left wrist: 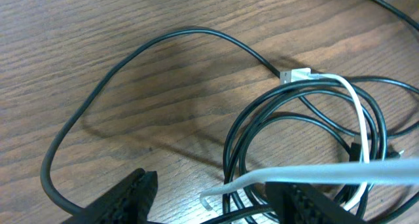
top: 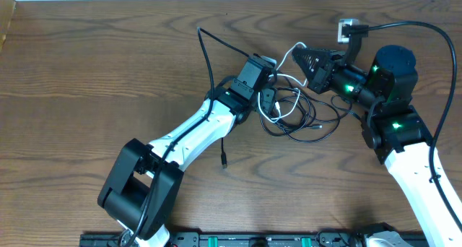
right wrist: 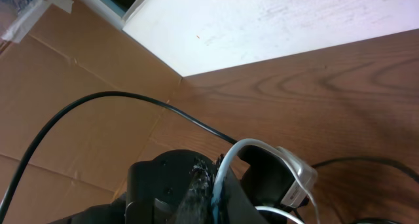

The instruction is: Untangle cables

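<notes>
The left gripper (left wrist: 216, 185) is hovering low over the counter (left wrist: 98, 27). Its fingers (left wrist: 127, 194) are standing apart, straddling the white cable (left wrist: 327, 173) and the black cables (left wrist: 196, 32) looping beneath. The tangle is lying mid-counter, between the two arms. The right gripper (top: 302, 59) is pinching the white cable partway along, fingers closed on it. For a clean separation, the left fingers should be catching black strands only and pinning them while the right is drawing the white one out slowly.
</notes>
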